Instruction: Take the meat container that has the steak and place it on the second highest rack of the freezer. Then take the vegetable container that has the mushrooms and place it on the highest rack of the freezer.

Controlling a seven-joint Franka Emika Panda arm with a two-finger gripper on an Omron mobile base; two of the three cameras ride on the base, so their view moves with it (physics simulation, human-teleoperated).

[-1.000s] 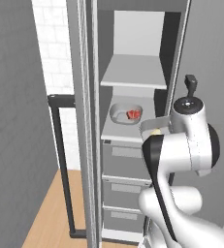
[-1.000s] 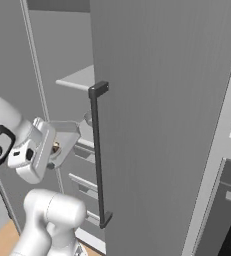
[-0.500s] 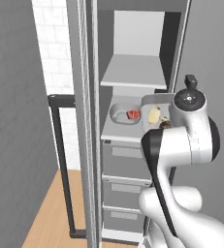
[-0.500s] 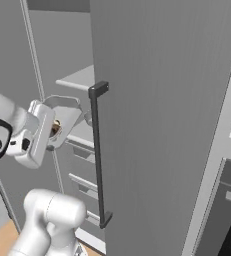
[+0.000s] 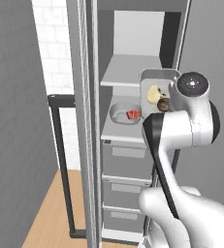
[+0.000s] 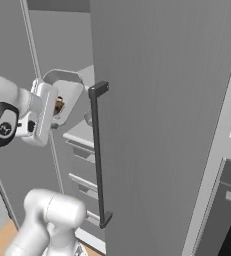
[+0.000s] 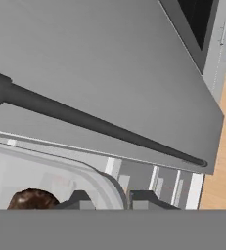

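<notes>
I see my gripper [image 7: 109,199] pinched on the rim of the vegetable container [image 5: 154,87], its two dark fingertips [image 7: 80,199] straddling the tray's wall at 6 o'clock in the hand view. The mushrooms [image 5: 158,97] sit inside, a dark one at 7 o'clock beside the fingers. The tray hangs at the height of the highest rack [image 5: 120,72] of the freezer [image 5: 133,145]; the steak [image 5: 133,114] rests in its dish on the second highest rack [image 5: 118,133], at 7 o'clock below the tray.

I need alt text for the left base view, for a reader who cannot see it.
A white robot arm lifts a grey tray of beige and brown mushrooms toward the upper pale shelf of an open grey freezer. A small dish with red steak sits on the lower shelf.
</notes>
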